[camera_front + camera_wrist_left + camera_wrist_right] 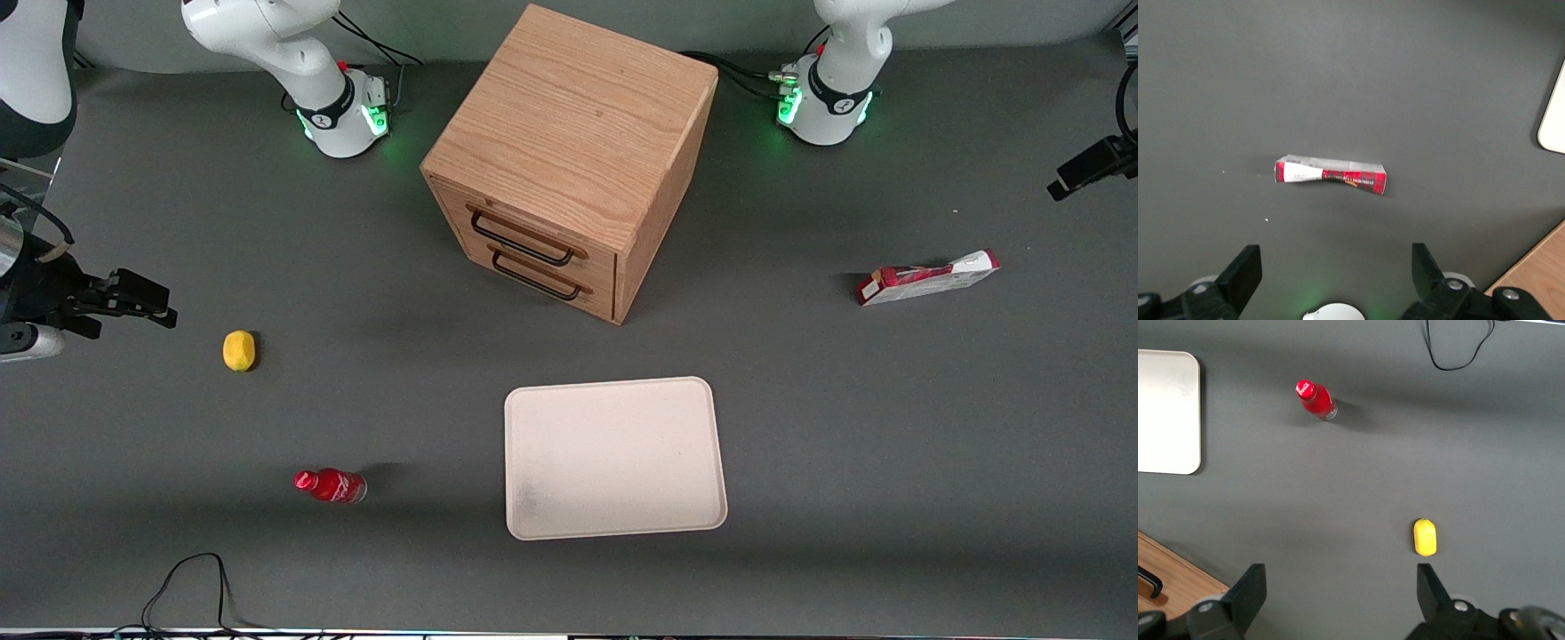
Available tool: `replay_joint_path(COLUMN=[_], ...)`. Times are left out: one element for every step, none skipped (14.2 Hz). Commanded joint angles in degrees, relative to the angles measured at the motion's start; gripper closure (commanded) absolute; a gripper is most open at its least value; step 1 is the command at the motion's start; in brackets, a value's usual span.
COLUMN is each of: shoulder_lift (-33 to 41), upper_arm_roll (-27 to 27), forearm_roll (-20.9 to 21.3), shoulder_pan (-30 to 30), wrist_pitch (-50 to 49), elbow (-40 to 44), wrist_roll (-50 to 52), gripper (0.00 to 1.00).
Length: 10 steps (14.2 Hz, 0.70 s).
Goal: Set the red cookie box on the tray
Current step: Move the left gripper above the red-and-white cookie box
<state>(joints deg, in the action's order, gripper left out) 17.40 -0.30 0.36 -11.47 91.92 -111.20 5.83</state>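
Note:
The red cookie box (929, 277) lies flat on the grey table toward the working arm's end, one end white; it is farther from the front camera than the tray. The cream-white tray (613, 458) lies near the table's middle, in front of the wooden cabinet, with nothing on it. My left gripper (1336, 257) hangs high above the table, open, with nothing between its black fingers (1245, 267). In the left wrist view the cookie box (1331, 175) lies on the table below the gripper, apart from it, and a corner of the tray (1555, 120) shows at the frame edge.
A wooden two-drawer cabinet (569, 160) stands at the middle of the table. A yellow fruit (238, 350) and a small red bottle (331, 485) lie toward the parked arm's end. A black cable (191, 578) loops near the table's front edge.

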Motion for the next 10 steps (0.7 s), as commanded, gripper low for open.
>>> replay_joint_path(shoulder_lift=[6.1, 6.2, 6.2, 6.3, 6.2, 6.2, 6.2, 6.0, 5.9, 5.9], upper_arm_roll=[-0.4, -0.3, -0.3, -0.3, -0.3, -0.2, -0.2, -0.2, -0.2, -0.2], forearm_roll=[-0.5, -0.5, -0.5, -0.6, -0.6, -0.6, -0.6, -0.6, -0.6, -0.6], shoulder_pan=[-0.6, -0.7, -1.2, -1.9, -2.2, -2.9, -3.0, -3.0, -2.9, -2.9], wrist_pitch=[1.8, 1.3, 1.0, 0.4, -0.6, -0.9, -0.9, -0.9, -0.6, -0.4], elbow=[-6.8, -7.0, -7.0, -6.9, -7.0, -6.9, -7.0, -7.0, -6.9, -7.0], wrist_roll=[-0.6, -0.5, 0.0, 0.7, 2.7, 6.6, 12.6, 19.7, 26.2, 31.6], gripper=[0.0, 0.0, 0.0, 0.0, 0.0, 0.0, 0.0, 0.0, 0.0, 0.0])
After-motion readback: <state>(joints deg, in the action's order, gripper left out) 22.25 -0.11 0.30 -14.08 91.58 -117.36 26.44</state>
